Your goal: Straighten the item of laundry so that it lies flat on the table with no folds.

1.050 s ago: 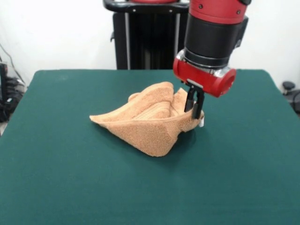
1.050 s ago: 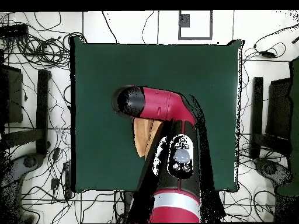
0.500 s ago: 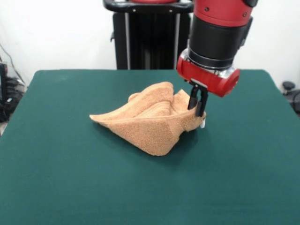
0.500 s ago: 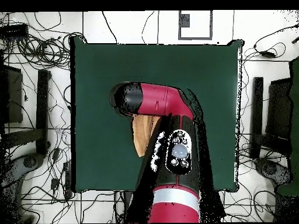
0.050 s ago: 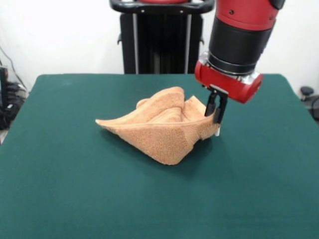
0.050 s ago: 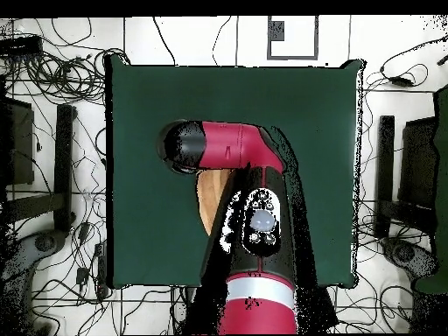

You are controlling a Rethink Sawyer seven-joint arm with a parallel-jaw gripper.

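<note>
Tan towel (image 5: 159, 130) corner pinched by the fingers (image 5: 217, 115) in front; overhead, arm (image 6: 236, 157) hides this

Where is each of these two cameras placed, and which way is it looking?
Front view: sits across the table, facing the robot; shows the towel, the gripper pinching its corner, and the arm's lower end.
Overhead view: hangs above, looking straight down; the red arm hides most of the towel.
Both show the towel, the arm and the green table.
</note>
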